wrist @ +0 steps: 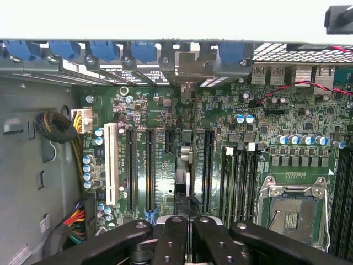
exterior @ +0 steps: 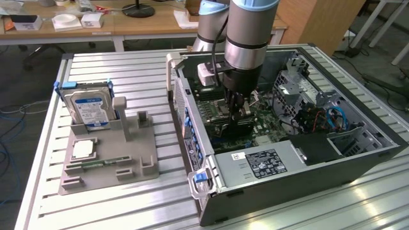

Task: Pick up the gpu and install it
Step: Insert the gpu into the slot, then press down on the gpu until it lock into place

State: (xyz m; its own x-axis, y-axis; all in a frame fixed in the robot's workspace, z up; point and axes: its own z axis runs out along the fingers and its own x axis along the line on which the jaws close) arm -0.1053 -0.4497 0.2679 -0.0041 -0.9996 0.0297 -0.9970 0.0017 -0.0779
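My gripper (exterior: pixel 240 114) is low inside the open computer case (exterior: pixel 357 165), over the green motherboard (wrist: pixel 231 110). Its black fingers (wrist: pixel 170 238) are shut on the gpu (wrist: pixel 183 165). In the wrist view the gpu appears edge-on as a thin dark card standing upright between the long black expansion slots (wrist: pixel 149 165). Its silvery bracket (wrist: pixel 193 69) sits against the case's rear slot openings, between the blue clips (wrist: pixel 144 51). In the exterior view the gpu (exterior: pixel 238 125) is a dark slab under the fingers. Whether its lower edge is fully in the slot I cannot tell.
The power supply (exterior: pixel 265 163) with a white label fills the near end of the case; cables and a drive cage (exterior: pixel 326 115) line the exterior view's right. On the exterior view's left, a grey fixture (exterior: pixel 112 158) holds the silver hard drive (exterior: pixel 91 109). The empty CPU socket (wrist: pixel 292 207) lies beside the memory slots.
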